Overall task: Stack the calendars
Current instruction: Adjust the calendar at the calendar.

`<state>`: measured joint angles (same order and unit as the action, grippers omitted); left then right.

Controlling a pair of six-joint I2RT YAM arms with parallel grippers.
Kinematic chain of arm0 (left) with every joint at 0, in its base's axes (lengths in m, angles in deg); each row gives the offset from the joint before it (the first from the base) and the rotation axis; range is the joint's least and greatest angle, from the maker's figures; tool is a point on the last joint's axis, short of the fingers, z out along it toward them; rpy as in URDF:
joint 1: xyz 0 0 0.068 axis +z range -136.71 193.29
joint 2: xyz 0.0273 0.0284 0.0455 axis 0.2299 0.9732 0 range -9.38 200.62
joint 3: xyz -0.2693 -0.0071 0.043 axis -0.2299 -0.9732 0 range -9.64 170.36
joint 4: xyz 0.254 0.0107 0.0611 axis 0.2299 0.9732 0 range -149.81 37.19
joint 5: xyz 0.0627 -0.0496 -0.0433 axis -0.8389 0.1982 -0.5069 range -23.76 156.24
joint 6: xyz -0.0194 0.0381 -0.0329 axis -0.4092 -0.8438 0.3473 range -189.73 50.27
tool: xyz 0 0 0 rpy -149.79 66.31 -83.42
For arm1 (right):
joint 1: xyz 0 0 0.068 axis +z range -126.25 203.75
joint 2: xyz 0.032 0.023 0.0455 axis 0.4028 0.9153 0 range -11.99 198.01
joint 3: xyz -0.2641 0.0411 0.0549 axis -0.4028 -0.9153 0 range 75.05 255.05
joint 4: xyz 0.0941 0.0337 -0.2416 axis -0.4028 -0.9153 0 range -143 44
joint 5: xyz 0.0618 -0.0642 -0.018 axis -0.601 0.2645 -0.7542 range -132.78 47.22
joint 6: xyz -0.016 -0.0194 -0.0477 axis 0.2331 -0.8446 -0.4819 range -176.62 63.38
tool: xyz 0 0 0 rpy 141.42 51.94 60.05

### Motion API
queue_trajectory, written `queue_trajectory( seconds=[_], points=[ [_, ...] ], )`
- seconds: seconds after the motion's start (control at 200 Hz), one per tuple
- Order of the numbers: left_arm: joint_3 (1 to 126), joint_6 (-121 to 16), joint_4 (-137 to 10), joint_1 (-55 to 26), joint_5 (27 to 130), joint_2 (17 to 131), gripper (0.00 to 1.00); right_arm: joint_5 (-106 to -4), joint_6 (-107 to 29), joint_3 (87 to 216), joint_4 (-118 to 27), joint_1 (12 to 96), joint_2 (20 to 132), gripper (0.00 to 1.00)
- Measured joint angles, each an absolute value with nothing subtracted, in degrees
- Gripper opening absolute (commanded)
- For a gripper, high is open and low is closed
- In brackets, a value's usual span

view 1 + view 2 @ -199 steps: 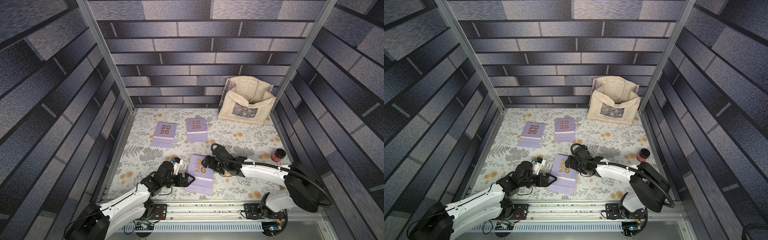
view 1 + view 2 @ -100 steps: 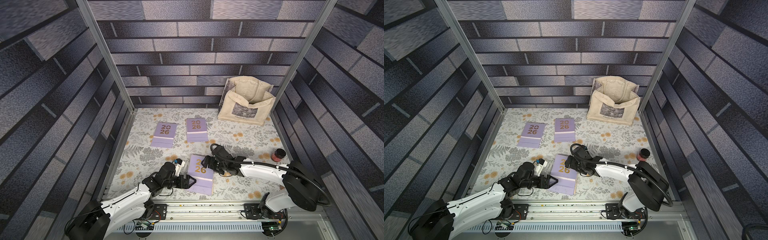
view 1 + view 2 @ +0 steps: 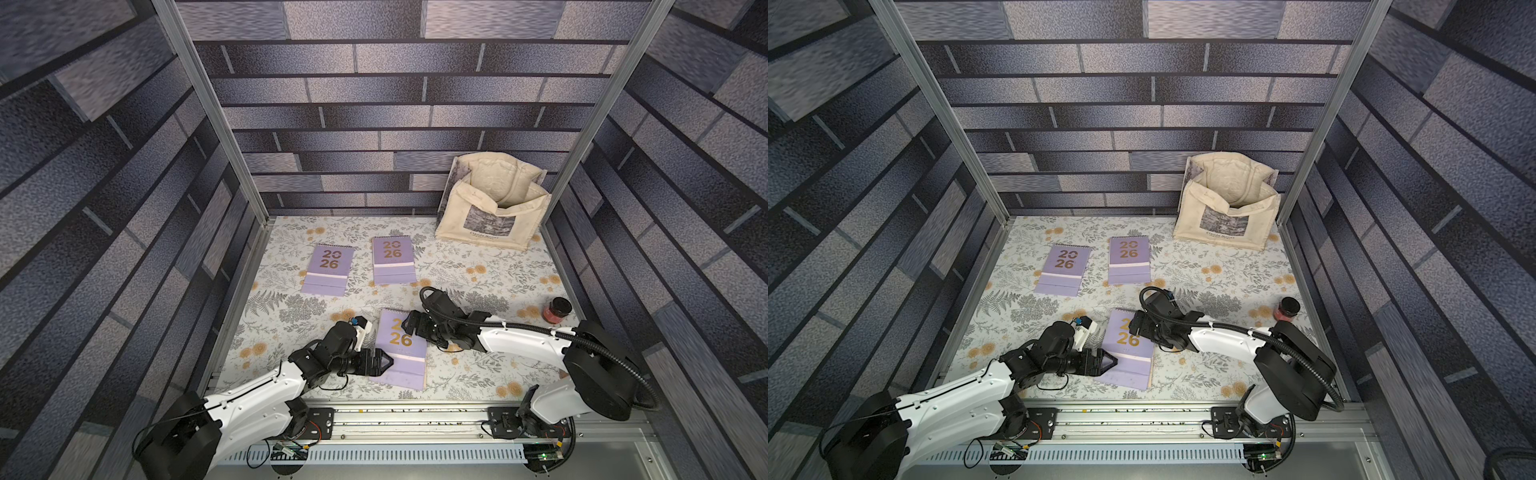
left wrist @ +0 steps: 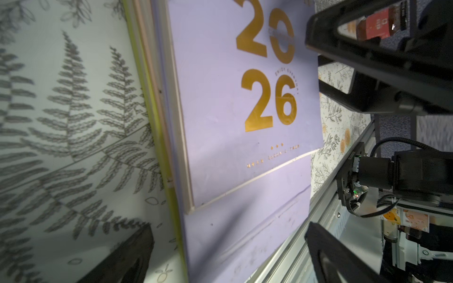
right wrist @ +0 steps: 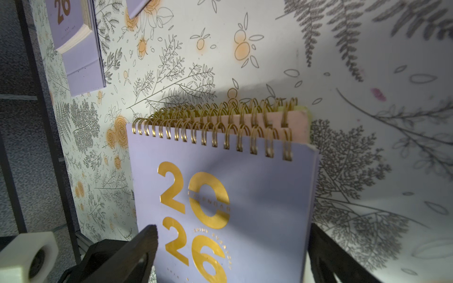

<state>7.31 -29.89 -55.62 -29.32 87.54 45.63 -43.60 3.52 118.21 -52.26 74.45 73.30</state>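
On the floral bench (image 3: 478, 266), from left to right, the following are listed.

Lavender calendar (image 3: 328, 270): laid flat toward the rear left, gold "2026" cover up, apart from the others.

Left pincer (image 3: 380, 362): released, jaws spread wide, set low at the left edge of the front stack; contact with that edge cannot be told.

Second lavender calendar (image 3: 393, 260): laid flat just beside the first, toward the rear middle.

Front stack: a third lavender calendar (image 3: 402, 353) is placed on top, near the front rail. Beneath it, in the right wrist view, a peach calendar (image 5: 294, 122) is shown, and below that a yellow-green calendar (image 4: 155, 122), whose edge is seen along the side in the left wrist view. The gold spiral bindings are staggered at the far end.

Right pincer (image 3: 412, 325): released, jaws spread wide above the far right corner of the top cover; nothing is grasped.

Cream tote bag (image 3: 490, 216): stood against the rear right corner, mouth open.

Small dark-lidded red jar (image 3: 557, 309): stood near the right wall, well apart from the calendars.
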Motion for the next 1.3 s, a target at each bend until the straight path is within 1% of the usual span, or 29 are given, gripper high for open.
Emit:
queue_trajectory(
  seconds=[0.235, 0.426, 0.816, 1.077, 1.297],
  points=[
    [10.54, -30.38, -49.63, -29.76, 84.26, 45.67, 1.00, -43.60, 3.28, 118.38, -52.53, 74.45, 73.30, 0.96],
    [12.21, -30.51, -47.38, -31.46, 83.72, 46.72, 1.00, -43.78, 3.28, 118.41, -52.64, 74.45, 73.30, 0.96],
    [15.20, -30.70, -46.53, -35.37, 83.72, 52.47, 1.00, -44.02, 3.26, 118.80, -53.18, 74.45, 73.35, 0.97],
    [16.82, -30.97, -46.33, -35.70, 83.72, 52.99, 1.00, -44.19, 3.26, 119.04, -53.36, 74.45, 73.70, 0.97],
    [18.26, -31.84, -45.09, -36.20, 83.67, 55.72, 1.00, -44.26, 2.89, 119.94, -53.66, 74.45, 74.40, 0.98]
  ],
)
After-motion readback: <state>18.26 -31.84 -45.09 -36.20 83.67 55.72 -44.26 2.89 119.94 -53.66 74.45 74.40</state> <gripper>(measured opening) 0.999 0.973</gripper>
